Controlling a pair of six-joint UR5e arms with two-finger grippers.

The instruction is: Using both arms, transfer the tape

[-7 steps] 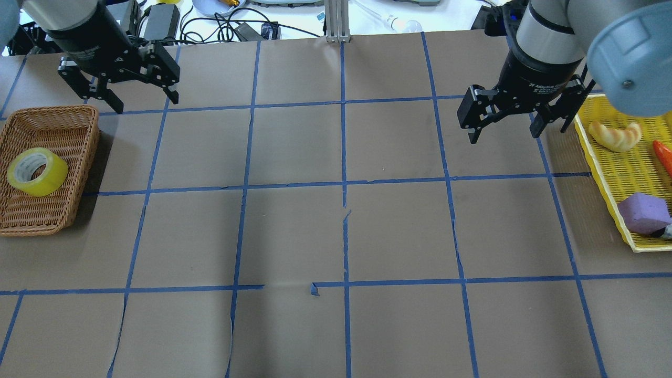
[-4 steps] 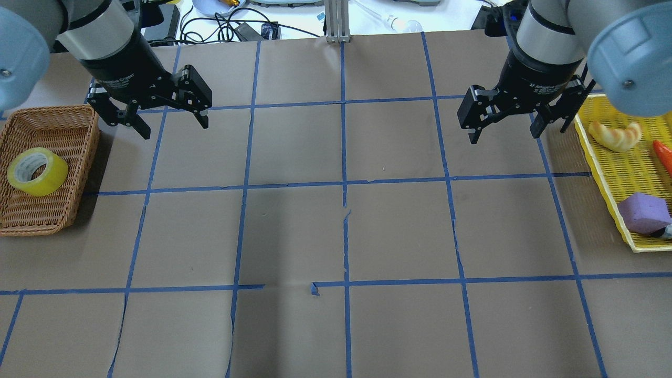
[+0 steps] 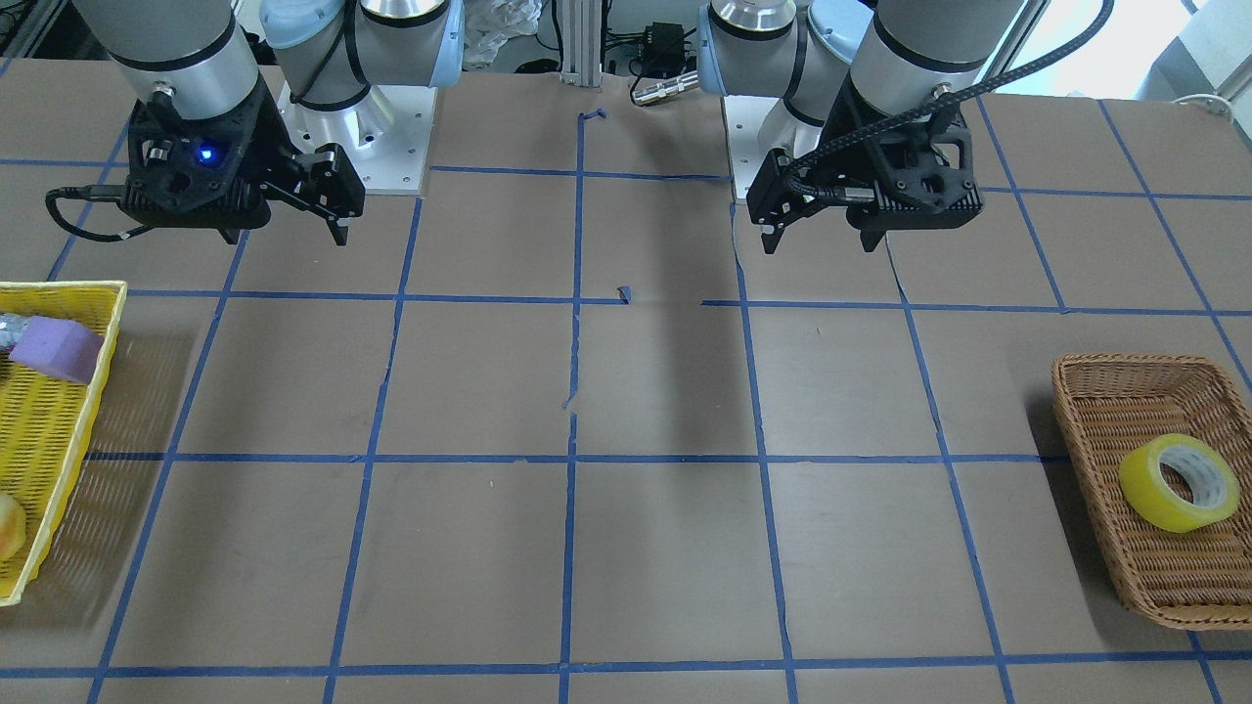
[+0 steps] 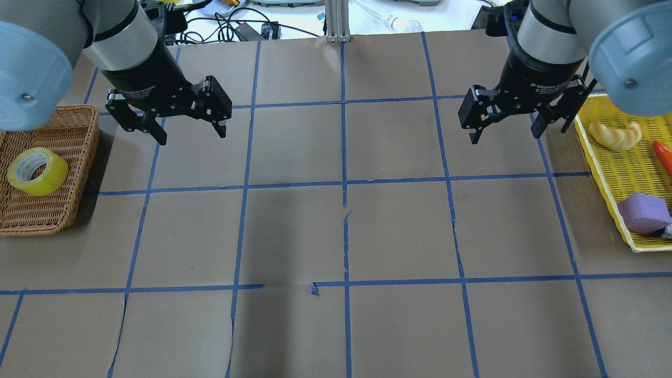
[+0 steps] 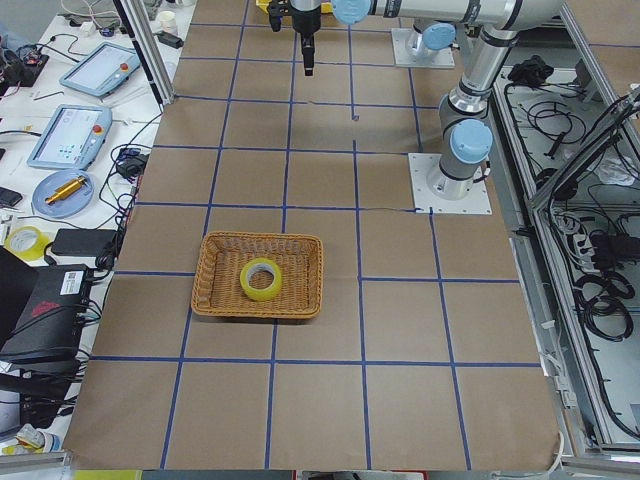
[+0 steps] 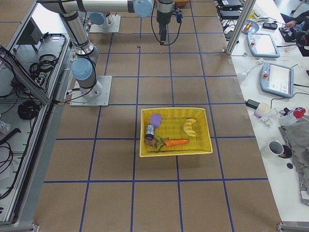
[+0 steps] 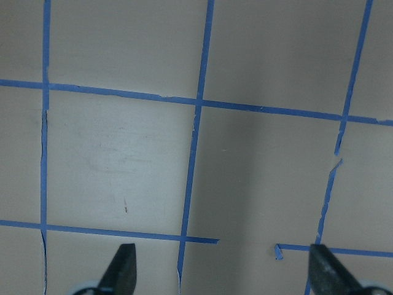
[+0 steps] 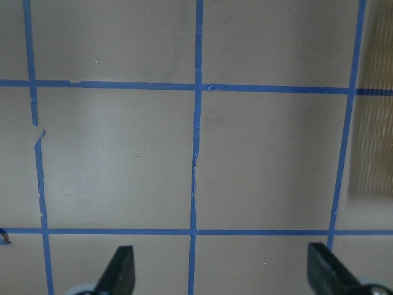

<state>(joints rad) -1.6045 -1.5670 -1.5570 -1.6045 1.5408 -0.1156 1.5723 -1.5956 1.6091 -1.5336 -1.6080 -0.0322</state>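
Observation:
The yellow tape roll (image 4: 37,171) with a white core lies in a wicker basket (image 4: 58,215) at the table's left end. It also shows in the front view (image 3: 1179,482) and the left side view (image 5: 261,279). My left gripper (image 4: 191,134) is open and empty, above the table to the right of the basket and apart from it. It also shows in the front view (image 3: 820,240). My right gripper (image 4: 506,134) is open and empty over the table's right part, left of the yellow tray. Both wrist views show only brown paper and blue grid lines between spread fingers.
A yellow mesh tray (image 4: 598,173) at the right end holds a purple block (image 4: 643,211), a croissant (image 4: 614,135) and a carrot (image 4: 664,156). Cables and devices lie beyond the table's far edge (image 4: 231,26). Blue tape lines grid the brown paper.
My left gripper has moved right and toward the table's middle, away from the spot behind the basket. It stays open. My right gripper has not moved. The tape has stayed in the basket.

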